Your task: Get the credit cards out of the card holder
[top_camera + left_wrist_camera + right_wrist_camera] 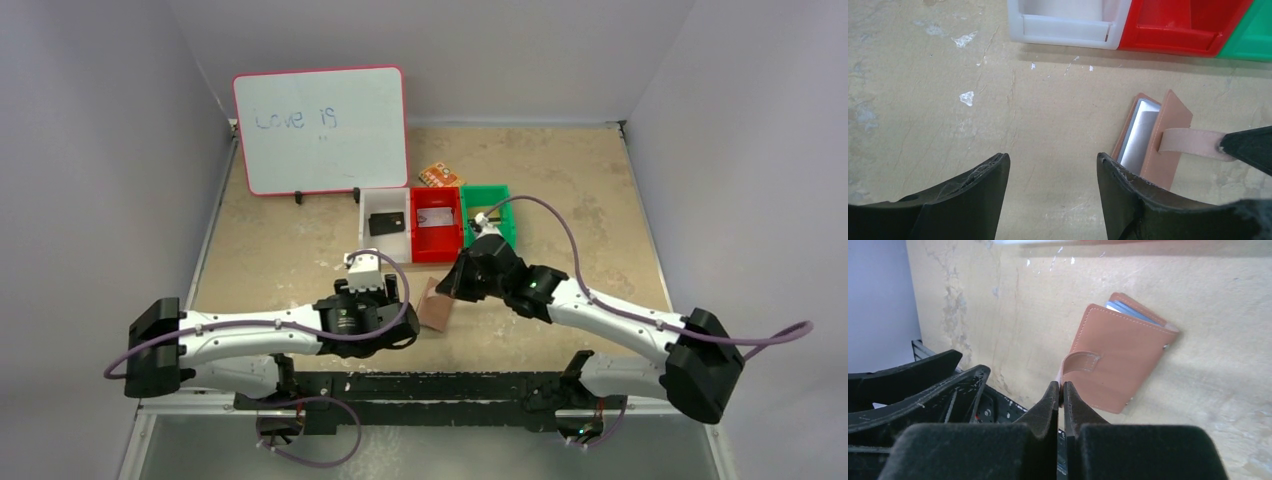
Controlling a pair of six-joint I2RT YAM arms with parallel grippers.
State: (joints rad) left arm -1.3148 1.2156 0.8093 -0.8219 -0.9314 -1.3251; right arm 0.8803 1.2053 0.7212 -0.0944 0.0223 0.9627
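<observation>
The right hand (1062, 387) is pinched tight on the snap tab (1080, 362) of the card holder (1120, 365), which hangs above the tabletop (948, 125), flap seemingly part-lifted; the left hand (1053, 165) gapes just beside it.

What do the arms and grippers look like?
The left arm and right arm have white links, black joints and black shoulder blocks, with a purple cable looping along each. The left gripper and right gripper have black wedge-shaped fingers with scuffed edges.
</observation>
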